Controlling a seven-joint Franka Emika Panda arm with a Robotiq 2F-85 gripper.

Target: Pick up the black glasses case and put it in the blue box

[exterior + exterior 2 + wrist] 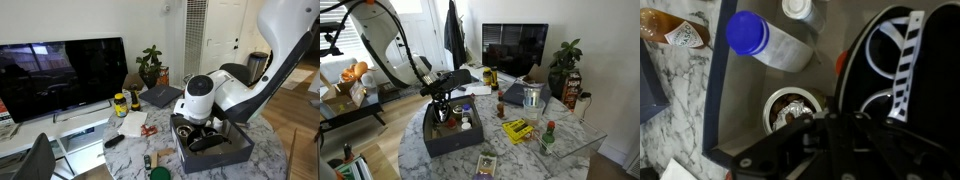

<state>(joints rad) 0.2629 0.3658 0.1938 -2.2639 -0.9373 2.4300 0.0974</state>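
Down over the box (226,157) hangs the gripper (190,127). In the wrist view its fingers are dark and blurred, but they are nearly closed and most likely hold something. What seems to be the case (207,143) is held in them, hanging in the box.

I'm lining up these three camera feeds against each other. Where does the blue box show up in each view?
In an exterior view: the blue box sits low, right of centre.
In an exterior view: it sits low, left of centre, near the table's front edge.
Wrist view: its wall runs top to bottom left of centre, and its inside fills the middle.
Shared landmark: the marble table under the box.
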